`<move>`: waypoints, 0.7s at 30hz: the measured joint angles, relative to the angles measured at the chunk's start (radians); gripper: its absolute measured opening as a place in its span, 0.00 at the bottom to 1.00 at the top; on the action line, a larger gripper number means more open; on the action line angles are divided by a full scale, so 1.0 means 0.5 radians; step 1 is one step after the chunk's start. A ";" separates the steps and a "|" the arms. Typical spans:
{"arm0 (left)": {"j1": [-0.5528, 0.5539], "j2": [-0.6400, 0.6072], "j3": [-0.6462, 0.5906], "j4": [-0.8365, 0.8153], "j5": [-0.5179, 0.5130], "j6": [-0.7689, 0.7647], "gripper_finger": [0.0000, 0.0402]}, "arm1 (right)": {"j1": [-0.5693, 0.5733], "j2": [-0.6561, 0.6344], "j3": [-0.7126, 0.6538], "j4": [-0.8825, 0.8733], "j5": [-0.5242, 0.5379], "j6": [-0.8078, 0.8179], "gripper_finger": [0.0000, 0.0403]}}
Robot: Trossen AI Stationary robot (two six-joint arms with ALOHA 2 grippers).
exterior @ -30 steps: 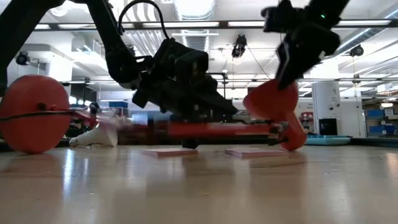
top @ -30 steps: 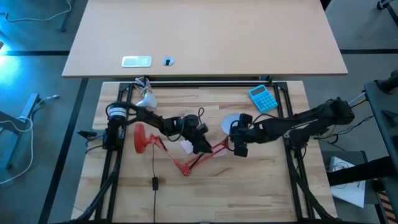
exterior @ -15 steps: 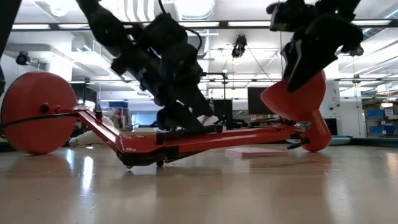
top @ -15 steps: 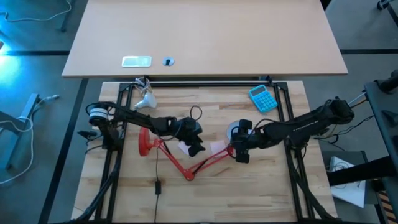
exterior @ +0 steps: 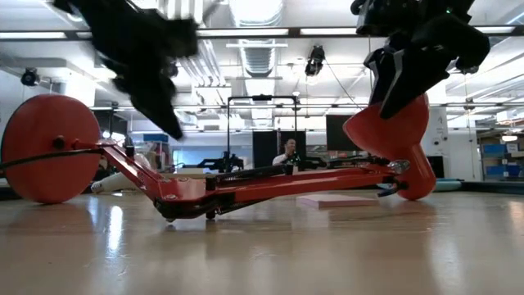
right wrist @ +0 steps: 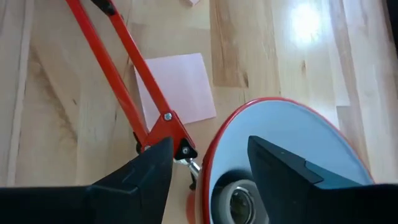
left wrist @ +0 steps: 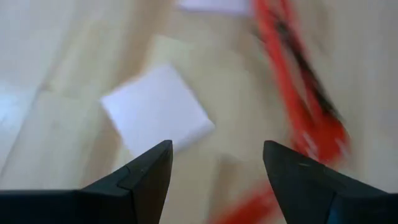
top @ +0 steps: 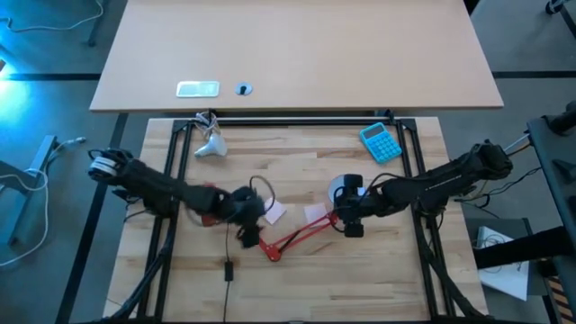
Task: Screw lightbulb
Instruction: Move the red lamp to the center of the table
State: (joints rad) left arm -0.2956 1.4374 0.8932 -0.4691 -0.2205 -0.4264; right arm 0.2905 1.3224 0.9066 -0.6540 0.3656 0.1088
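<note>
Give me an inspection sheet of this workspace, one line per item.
Surface: wooden table.
Job's things: lightbulb lying at the far left corner, ungripped; red lamp lying on the table.
Clutter: blue calculator; pink sticky notes.
Grippers: left gripper open, empty, above a sticky note; right gripper at the lamp shade, socket empty.
Cables: black lamp cord.
Surroundings: second table; person seated in the room.

Left end effector pulled back leftward, off the red lamp
</note>
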 joint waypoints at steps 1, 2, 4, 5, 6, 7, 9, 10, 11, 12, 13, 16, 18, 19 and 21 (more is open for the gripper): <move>-0.054 -0.027 0.002 -0.028 0.005 0.091 0.60 | -0.001 -0.003 0.000 0.001 0.008 -0.021 0.50; -0.110 -0.047 0.008 -0.040 0.007 0.196 0.60 | -0.001 -0.004 0.000 0.010 0.022 -0.036 0.51; -0.212 -0.060 0.008 -0.080 0.006 0.415 0.60 | -0.002 -0.005 0.000 0.013 0.042 -0.048 0.52; -0.245 -0.055 0.006 -0.093 0.006 0.513 0.60 | -0.002 -0.005 0.000 0.016 0.051 -0.046 0.53; -0.264 -0.038 0.005 -0.087 0.011 0.582 0.60 | -0.002 -0.006 0.000 0.015 0.054 -0.036 0.55; -0.268 -0.015 0.006 -0.080 0.029 0.626 0.60 | -0.002 -0.006 0.000 0.015 0.054 -0.022 0.56; -0.247 0.049 0.005 -0.088 0.049 0.693 0.60 | 0.001 -0.006 0.000 0.012 0.057 0.004 0.59; -0.235 0.094 0.006 -0.080 0.042 0.746 0.60 | 0.000 -0.007 0.000 0.011 0.057 0.019 0.60; -0.225 0.141 0.009 -0.078 0.033 0.809 0.60 | 0.000 -0.007 0.000 0.007 0.057 0.031 0.61; -0.217 0.188 0.013 -0.081 0.032 0.868 0.60 | -0.001 -0.007 0.000 0.001 0.057 0.034 0.61; -0.208 0.231 0.022 -0.088 0.035 0.911 0.60 | -0.001 -0.007 0.000 -0.001 0.057 0.030 0.62; -0.179 0.353 0.081 -0.089 0.039 0.940 0.60 | 0.015 -0.007 0.001 -0.001 0.058 0.019 0.61; -0.174 0.412 0.099 -0.128 0.030 0.941 0.60 | 0.047 -0.008 0.007 0.000 0.058 0.021 0.58; -0.175 0.440 0.105 -0.129 0.016 0.943 0.59 | 0.069 -0.008 0.008 0.000 0.057 0.038 0.57; -0.178 0.467 0.111 -0.130 -0.008 0.948 0.57 | 0.104 -0.008 0.007 -0.015 0.057 0.080 0.54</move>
State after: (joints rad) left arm -0.3846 1.6707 0.9485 -0.5339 -0.2245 0.0478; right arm 0.3424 1.3182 0.9102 -0.6613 0.3942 0.1488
